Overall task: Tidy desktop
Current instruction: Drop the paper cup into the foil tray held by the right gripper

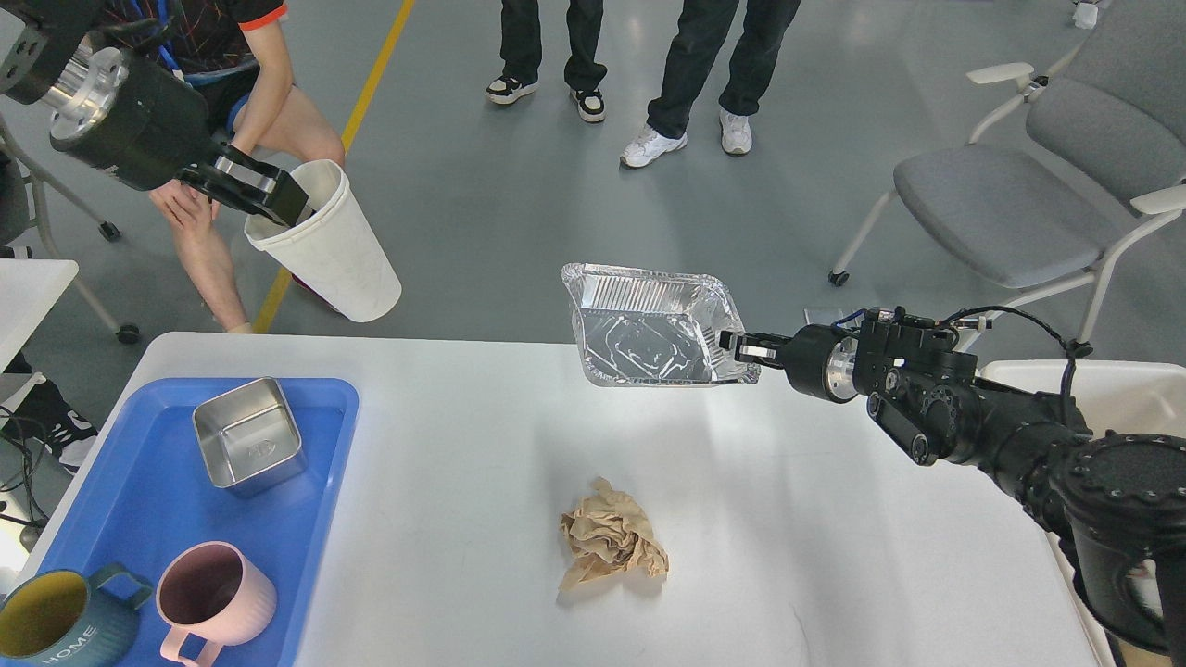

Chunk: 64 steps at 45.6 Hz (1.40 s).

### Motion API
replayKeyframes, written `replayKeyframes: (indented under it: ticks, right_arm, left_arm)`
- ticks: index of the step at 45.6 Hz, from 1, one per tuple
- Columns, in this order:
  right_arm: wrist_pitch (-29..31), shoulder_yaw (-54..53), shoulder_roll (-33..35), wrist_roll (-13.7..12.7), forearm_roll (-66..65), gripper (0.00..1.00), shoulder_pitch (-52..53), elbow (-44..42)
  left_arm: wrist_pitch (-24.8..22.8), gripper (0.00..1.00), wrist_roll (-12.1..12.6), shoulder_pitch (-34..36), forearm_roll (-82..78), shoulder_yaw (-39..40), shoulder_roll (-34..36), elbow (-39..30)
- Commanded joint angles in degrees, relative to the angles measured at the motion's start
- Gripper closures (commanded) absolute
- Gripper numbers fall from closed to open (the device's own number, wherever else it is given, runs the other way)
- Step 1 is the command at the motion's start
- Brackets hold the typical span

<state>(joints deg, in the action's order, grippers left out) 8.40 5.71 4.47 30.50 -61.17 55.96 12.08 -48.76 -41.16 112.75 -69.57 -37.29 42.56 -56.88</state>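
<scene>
The white desktop [760, 519] fills the lower half of the head view. My left gripper [278, 206] is shut on the rim of a white paper cup [334, 245] and holds it high, tilted, above the floor beyond the desktop's far left edge. My right gripper [734, 345] is shut on the right rim of a foil tray [649, 324] and holds it tilted at the desktop's far edge. A crumpled brown paper ball [610, 542] lies on the desktop in the middle.
A blue tray [120, 509] at the left holds a steel square bowl [248, 434], a pink mug [213, 593] and a teal mug [51, 625]. People stand and sit beyond the desk. Grey chairs [1019, 204] stand at the right. A small white table corner [28, 296] shows at the far left.
</scene>
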Motion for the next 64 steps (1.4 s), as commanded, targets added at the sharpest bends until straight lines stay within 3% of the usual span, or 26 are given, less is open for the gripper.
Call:
replayKeyframes:
  ticks: [1, 11, 21, 26, 36, 46, 52, 57, 64]
  right_arm:
    - [0.0, 0.0, 0.0, 0.0, 0.0, 1.00, 0.1, 0.0]
    - [0.0, 0.0, -0.2, 0.0, 0.0, 1.00, 0.0, 0.1]
    - [0.0, 0.0, -0.9, 0.0, 0.0, 1.00, 0.2, 0.1]
    - [-0.1, 0.0, -1.5, 0.1, 0.0, 1.00, 0.4, 0.1]
    - [0.0, 0.0, -2.9, 0.0, 0.0, 1.00, 1.0, 0.1]
    - [-0.1, -0.1, -2.9, 0.0, 0.0, 1.00, 1.2, 0.1]
    - [0.0, -0.2, -2.9, 0.0, 0.0, 1.00, 1.5, 0.1]
    - [0.0, -0.2, -2.8, 0.0, 0.0, 1.00, 1.7, 0.1]
    - [0.0, -0.2, -2.8, 0.0, 0.0, 1.00, 1.8, 0.1]
  left_arm:
    - [0.4, 0.98, 0.1, 0.0, 0.0, 0.0, 0.3, 0.0]
    - [2.4, 0.98, 0.7, -0.6, 0.0, 0.7, -1.1, 0.3]
    - [5.3, 0.98, 1.2, -0.8, 1.0, 2.1, -6.8, 2.5]
    - [6.3, 0.98, 1.2, -2.9, 2.2, 4.7, -12.9, 9.0]
    - [6.6, 0.98, 0.9, -11.0, 6.9, 7.4, -29.2, 28.8]
    - [9.5, 0.98, 1.3, -19.3, 8.9, 7.4, -40.9, 40.1]
    - [11.1, 0.98, 2.5, -26.3, 12.1, 7.3, -48.4, 50.9]
    - [12.5, 0.98, 3.4, -29.5, 12.8, 7.4, -51.6, 54.9]
    - [16.1, 0.98, 5.8, -32.1, 13.8, 7.5, -52.8, 55.1]
